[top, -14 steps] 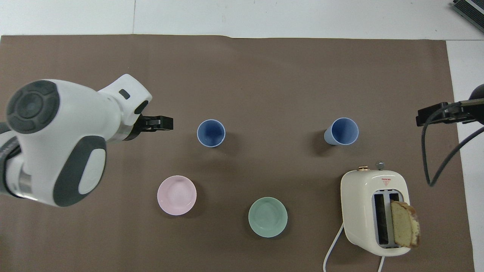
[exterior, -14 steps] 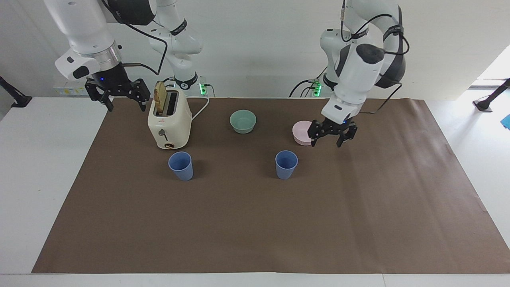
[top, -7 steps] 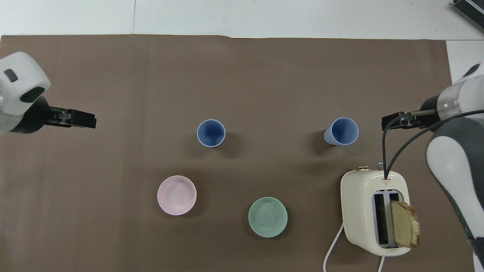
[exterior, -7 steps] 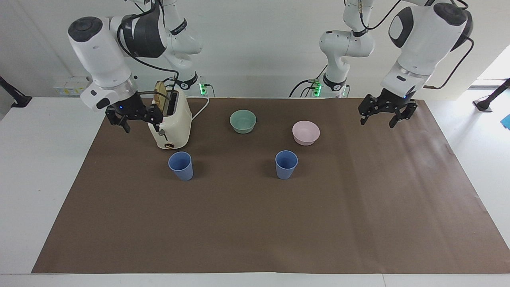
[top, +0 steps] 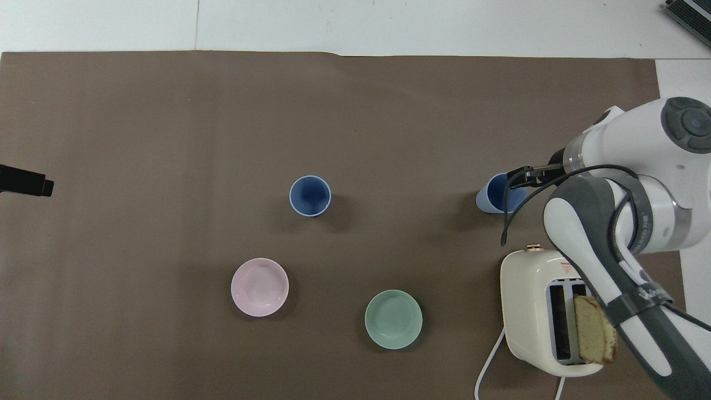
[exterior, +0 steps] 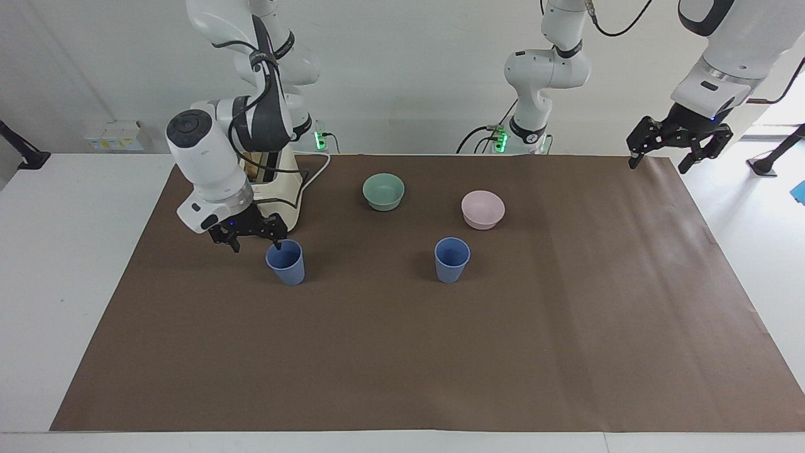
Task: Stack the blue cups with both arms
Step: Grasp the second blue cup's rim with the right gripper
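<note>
Two blue cups stand upright and apart on the brown mat. One [exterior: 286, 263] [top: 493, 199] stands close to the toaster. The other [exterior: 452, 259] [top: 310, 195] stands mid-table, close to the pink bowl. My right gripper [exterior: 256, 244] [top: 519, 176] is open and a little above the cup by the toaster. One fingertip [exterior: 277, 243] shows against that cup's mouth, the other outside it. I cannot tell whether it touches. My left gripper [exterior: 658, 165] [top: 33, 184] is open and empty, raised over the mat's edge at the left arm's end.
A cream toaster [exterior: 283, 192] [top: 533, 311] with a bread slice [top: 594, 330] stands nearer to the robots than the right gripper, partly hidden by the right arm. A mint-green bowl [exterior: 383, 190] [top: 393, 319] and a pale pink bowl [exterior: 482, 209] [top: 259, 286] sit nearer to the robots than the cups.
My right gripper came down past the toaster to a little above the cup beside it. My left gripper drew away from the pink bowl and rose toward its own end of the table. The cups have not moved.
</note>
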`<action>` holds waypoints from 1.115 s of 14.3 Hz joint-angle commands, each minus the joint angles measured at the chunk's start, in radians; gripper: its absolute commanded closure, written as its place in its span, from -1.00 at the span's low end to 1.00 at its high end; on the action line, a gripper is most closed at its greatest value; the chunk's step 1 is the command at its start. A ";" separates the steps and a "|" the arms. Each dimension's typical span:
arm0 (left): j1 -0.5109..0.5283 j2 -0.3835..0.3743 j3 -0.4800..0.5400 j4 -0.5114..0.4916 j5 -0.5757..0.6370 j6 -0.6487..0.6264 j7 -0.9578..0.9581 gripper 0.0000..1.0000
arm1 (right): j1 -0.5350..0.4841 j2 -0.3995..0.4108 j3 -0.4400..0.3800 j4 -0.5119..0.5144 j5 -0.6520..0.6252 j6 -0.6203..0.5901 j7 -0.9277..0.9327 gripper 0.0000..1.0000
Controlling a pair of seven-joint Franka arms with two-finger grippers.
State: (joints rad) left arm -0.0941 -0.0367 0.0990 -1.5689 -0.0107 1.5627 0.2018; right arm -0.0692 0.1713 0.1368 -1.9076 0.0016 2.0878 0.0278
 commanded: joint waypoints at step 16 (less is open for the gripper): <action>0.014 0.008 -0.015 0.009 0.009 -0.029 -0.012 -1.00 | 0.011 0.063 0.001 0.030 0.017 -0.004 0.009 1.00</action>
State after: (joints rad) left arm -0.0935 -0.0259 0.0955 -1.5694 -0.0107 1.5471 0.1965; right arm -0.0581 0.2356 0.1361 -1.9261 0.0024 2.1459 0.0304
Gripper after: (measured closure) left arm 0.000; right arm 0.956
